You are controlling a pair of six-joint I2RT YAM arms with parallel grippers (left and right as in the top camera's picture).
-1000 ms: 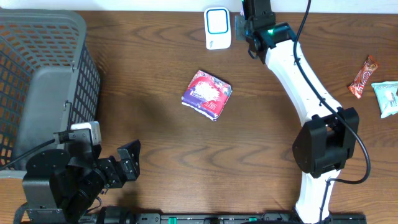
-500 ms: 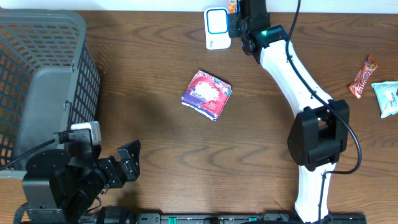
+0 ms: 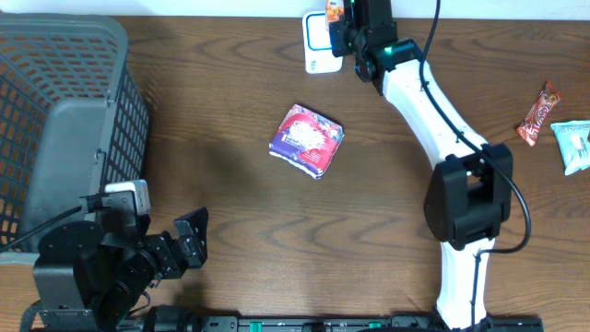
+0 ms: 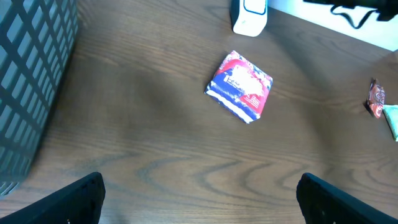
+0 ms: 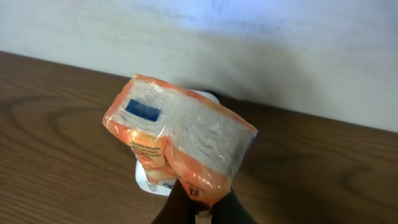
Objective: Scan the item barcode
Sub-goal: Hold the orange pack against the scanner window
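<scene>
The item is an orange and clear packet (image 5: pixel 180 134) with a blue patch on top, pinched at its lower end by my right gripper (image 5: pixel 202 200), which is shut on it. In the overhead view the right gripper (image 3: pixel 347 26) holds the orange packet (image 3: pixel 335 11) at the table's far edge, right over the white scanner (image 3: pixel 318 44). Part of the scanner (image 5: pixel 151 181) shows below the packet. No barcode shows on the visible faces. My left gripper (image 3: pixel 189 240) rests open near the front left, its fingertips (image 4: pixel 81 199) wide apart over bare wood.
A red, white and blue packet (image 3: pixel 307 138) lies mid-table. A grey mesh basket (image 3: pixel 55 120) fills the left side. A brown candy bar (image 3: pixel 538 113) and a teal packet (image 3: pixel 573 145) lie at the right edge.
My right gripper has swung left with the orange packet, from beside the scanner to over its right part. The left arm has not moved.
</scene>
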